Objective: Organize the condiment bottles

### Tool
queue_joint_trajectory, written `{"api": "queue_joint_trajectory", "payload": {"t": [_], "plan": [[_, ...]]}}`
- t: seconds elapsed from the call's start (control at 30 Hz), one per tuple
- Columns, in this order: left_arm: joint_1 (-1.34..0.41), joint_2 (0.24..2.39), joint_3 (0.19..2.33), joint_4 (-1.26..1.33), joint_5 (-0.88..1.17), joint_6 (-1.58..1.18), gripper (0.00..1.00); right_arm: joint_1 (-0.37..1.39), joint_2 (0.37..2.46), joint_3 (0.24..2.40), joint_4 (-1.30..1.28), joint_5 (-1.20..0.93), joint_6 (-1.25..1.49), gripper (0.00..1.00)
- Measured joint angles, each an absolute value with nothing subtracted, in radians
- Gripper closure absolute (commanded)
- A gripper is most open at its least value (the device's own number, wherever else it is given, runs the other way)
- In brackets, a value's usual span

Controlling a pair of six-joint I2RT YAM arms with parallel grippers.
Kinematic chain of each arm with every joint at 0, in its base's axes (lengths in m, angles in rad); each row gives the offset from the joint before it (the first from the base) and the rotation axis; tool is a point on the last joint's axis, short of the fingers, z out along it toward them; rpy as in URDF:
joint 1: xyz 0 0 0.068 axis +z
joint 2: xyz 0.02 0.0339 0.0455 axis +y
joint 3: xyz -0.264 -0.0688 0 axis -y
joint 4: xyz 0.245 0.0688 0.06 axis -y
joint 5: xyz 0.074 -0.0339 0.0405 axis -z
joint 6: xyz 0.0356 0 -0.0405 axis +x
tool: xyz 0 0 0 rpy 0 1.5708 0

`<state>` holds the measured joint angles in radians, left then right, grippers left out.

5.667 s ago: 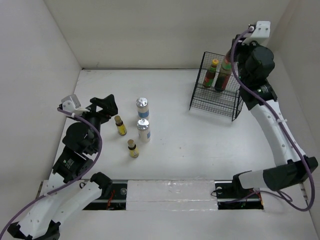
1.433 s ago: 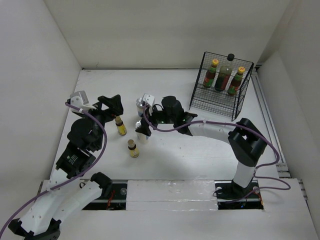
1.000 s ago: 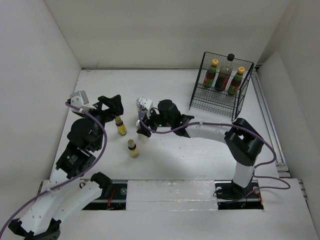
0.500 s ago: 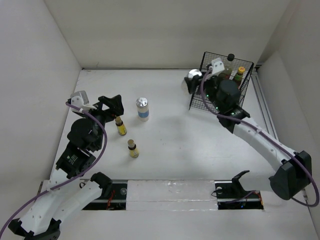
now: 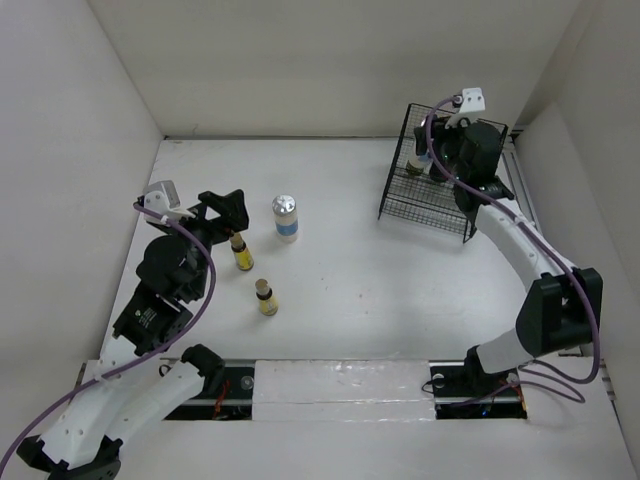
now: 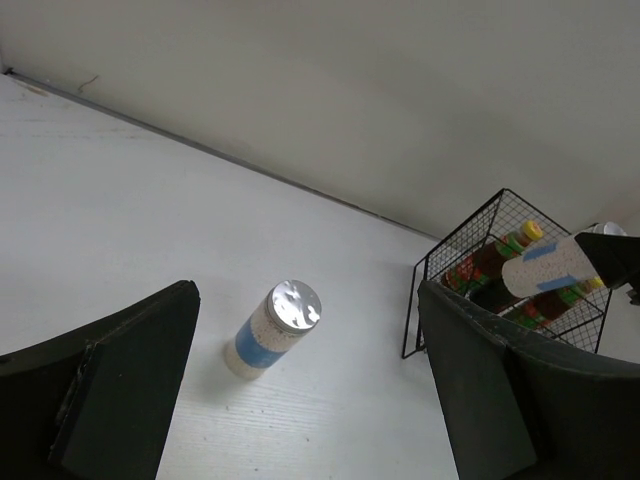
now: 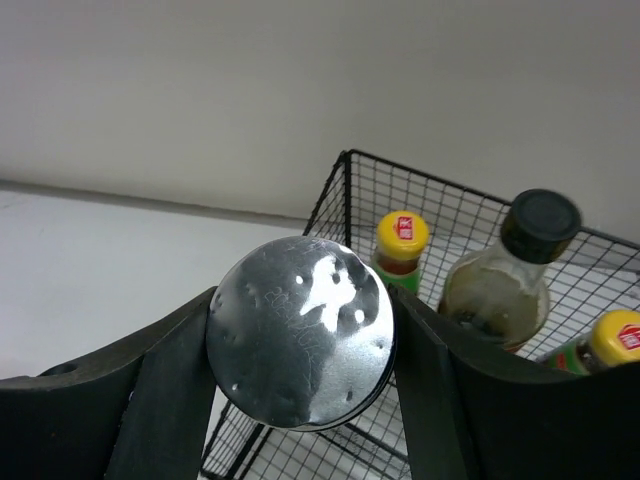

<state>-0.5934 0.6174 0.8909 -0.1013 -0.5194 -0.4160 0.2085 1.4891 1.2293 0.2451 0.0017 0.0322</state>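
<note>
Matte table (image 5: pixel 350 270), round dimpled silver-capped bottle (image 7: pixel 300 330)

The left arm (image 5: pixel 150 310) climbs from its base at the near left and folds forward; its wrist points away from the base, the left gripper (image 5: pixel 226 208) held high, jaws spread wide; the right arm (image 5: pixel 520 240) stretches long toward the far right corner, wrist raised and turned leftward; the right gripper (image 7: pixel 300 350) is clamped on a silver-capped bottle (image 7: pixel 298 325), one finger on either side.
</note>
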Motion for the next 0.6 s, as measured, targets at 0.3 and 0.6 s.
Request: {"api": "queue_joint_trajectory", "payload": {"t": [0.3,0.6], "plan": [[-0.593,0.627,0.891,-0.102,-0.516,-0.416,0.13,0.170,1.555,1.282,0.248,-0.021,0.033,0.54],[-0.594,0.627,0.891,-0.102,-0.516,-0.416,0.13,0.170,1.642,1.259,0.239,-0.044,0.040,0.54]]}}
